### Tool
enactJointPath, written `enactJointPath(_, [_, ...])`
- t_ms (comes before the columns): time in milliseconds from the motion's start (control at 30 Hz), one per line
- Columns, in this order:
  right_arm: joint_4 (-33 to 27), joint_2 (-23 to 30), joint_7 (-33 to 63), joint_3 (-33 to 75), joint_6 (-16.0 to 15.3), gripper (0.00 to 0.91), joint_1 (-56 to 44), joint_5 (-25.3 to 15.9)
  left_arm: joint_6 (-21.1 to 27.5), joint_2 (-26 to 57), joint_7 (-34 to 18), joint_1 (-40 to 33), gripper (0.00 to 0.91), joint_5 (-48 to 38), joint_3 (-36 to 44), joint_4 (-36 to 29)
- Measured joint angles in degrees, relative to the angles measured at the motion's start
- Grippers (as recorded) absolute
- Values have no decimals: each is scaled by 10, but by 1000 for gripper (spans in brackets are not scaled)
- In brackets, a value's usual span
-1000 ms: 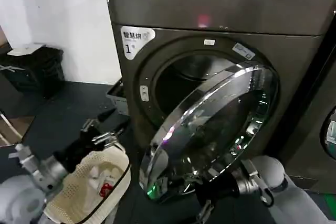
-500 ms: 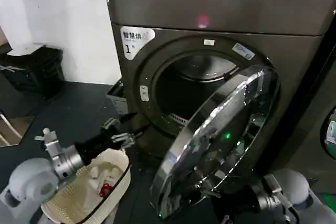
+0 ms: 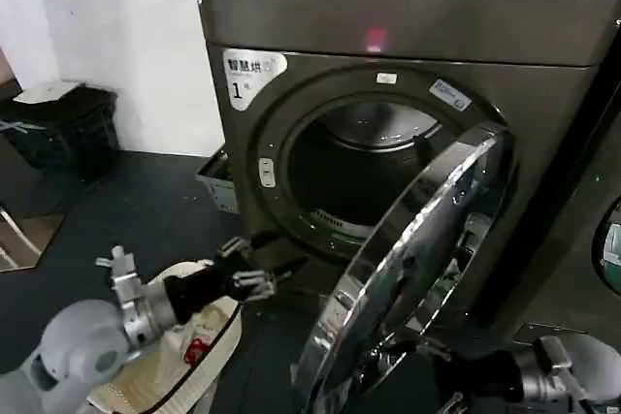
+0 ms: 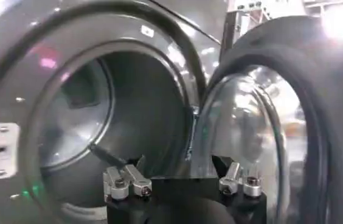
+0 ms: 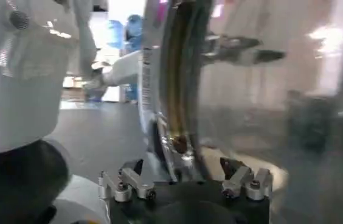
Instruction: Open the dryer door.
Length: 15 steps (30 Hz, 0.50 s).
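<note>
The dryer (image 3: 388, 7) is a dark grey-brown machine with a white "1" sticker (image 3: 250, 75) and a pink light. Its dryer door (image 3: 417, 249) stands swung wide open on the right and shows almost edge-on, leaving the drum opening (image 3: 359, 172) exposed. My left gripper (image 3: 260, 264) is open and empty, low at the left of the opening. In its wrist view it (image 4: 177, 165) faces the drum (image 4: 80, 122) and the door's inner glass (image 4: 244, 128). My right gripper (image 5: 180, 167) is open, with the door's chrome rim (image 5: 174, 103) between its spread fingers. My right arm (image 3: 572, 375) reaches in low behind the door.
A cream mesh basket (image 3: 209, 336) holding laundry sits on the dark floor under my left arm. The neighbouring dark machine (image 3: 606, 239) stands close on the right. A black bin (image 3: 68, 123) is by the white wall, and a grey box (image 3: 215, 181) is beside the dryer.
The door has swung further open toward the right, baring most of the drum opening. My left gripper has moved forward toward the opening, and my right arm has drawn back and lower with the door.
</note>
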Motion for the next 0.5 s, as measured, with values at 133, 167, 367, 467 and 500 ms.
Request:
enactJointPath(133, [-9,10,0,43,3,907,-26,0,0,1,4,-1,907,2,17,-7])
enactJointPath(167, [-11,12,0,53,4,907,-31,-2,0,1,5,-2,907,3,21,-9])
enactJointPath(367, [-30,43,0,127,9,907,-56,-3,-1,-4,11,-11,907,12,49,-18])
enactJointPath(467, [-40,61,0,171,19,907,-68,-17,-2,-11,12,-19,907,27,65,-19])
enactJointPath(500, [-40,67,0,186,20,907,-72,-15,-2,-13,13,-22,907,30,71,-19])
